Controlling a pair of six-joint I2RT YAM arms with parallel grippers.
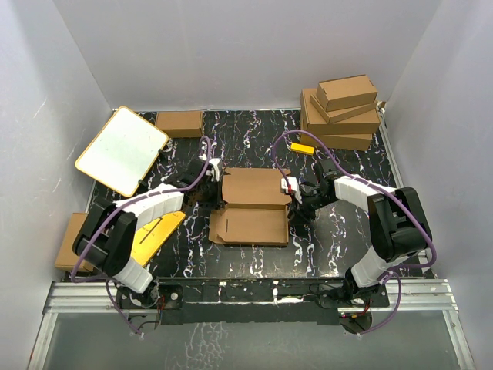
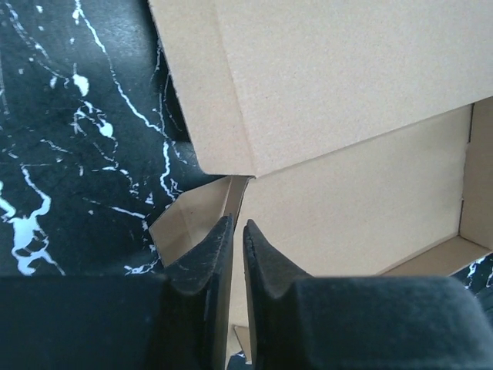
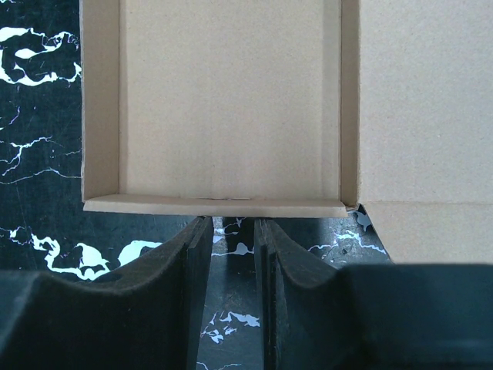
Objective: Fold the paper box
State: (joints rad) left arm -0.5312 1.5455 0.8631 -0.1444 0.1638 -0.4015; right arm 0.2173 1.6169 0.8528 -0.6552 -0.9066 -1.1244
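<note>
Surface: black marble-patterned table (image 1: pixel 339 239) enclosed by white walls.
Task item: paper box (image 1: pixel 250 204), plain brown corrugated cardboard, partly formed into a shallow tray; it lies between the two sets of jaws, with its lid panel raised on the far side and the left end panel lying open.
Left gripper (image 2: pixel 237 223): jaws clenched almost together on a thin side flap of the paper box, whose cardboard edge runs into the slit between the fingers; the lid panel lies just beyond the tips.
Right gripper (image 3: pixel 233 220): jaws released and partly apart, with bare table showing between the fingers; the tray's side wall stands just ahead of the tips, and contact cannot be told.
Stack of boxes (image 1: pixel 343 112): well beyond the right jaws, at the far corner.
White board (image 1: pixel 122 150): orange-rimmed, tilted, well outside the left jaws.
Yellow card (image 1: pixel 158 231): flat, behind the left jaws, under that arm.
</note>
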